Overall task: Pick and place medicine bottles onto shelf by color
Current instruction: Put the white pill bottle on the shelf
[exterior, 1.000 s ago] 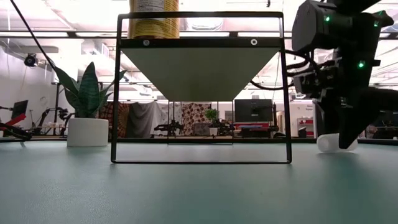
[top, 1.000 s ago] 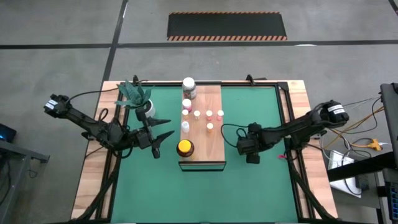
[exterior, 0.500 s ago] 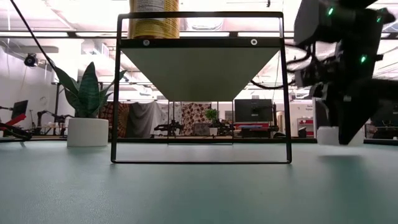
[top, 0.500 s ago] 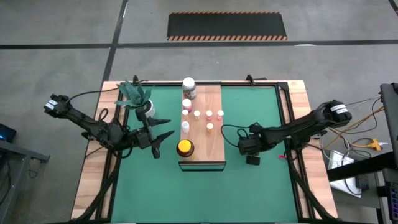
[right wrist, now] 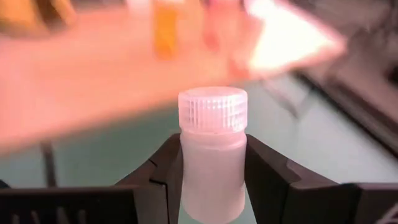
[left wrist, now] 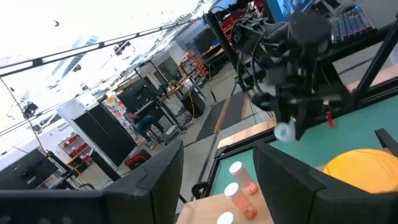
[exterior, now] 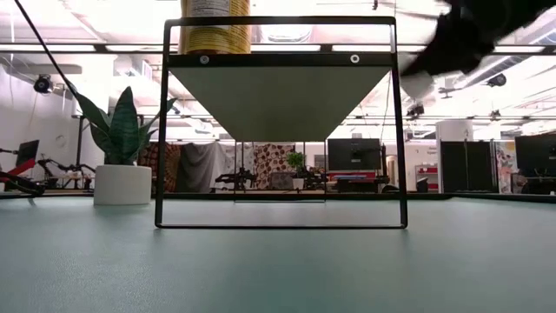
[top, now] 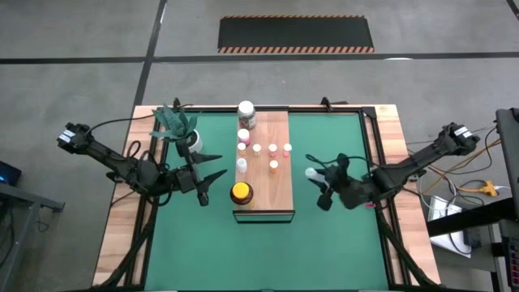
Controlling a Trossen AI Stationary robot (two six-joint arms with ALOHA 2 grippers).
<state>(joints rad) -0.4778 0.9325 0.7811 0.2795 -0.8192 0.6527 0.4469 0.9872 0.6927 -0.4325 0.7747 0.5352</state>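
Gripping a white-capped bottle (right wrist: pixel 212 155), right gripper (top: pixel 318 185) raised beside shelf (top: pixel 263 158) right edge, left gripper (top: pixel 212 166) apart, idle.

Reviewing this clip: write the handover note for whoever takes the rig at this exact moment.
Right gripper: shut on a white-capped bottle, lifted off the mat, right of the shelf.
Left gripper: open, empty, waiting left of the shelf.
Done: small bottles, a white-lidded jar and a yellow-lidded jar stand on the shelf.
Left: set the held bottle with the white caps.
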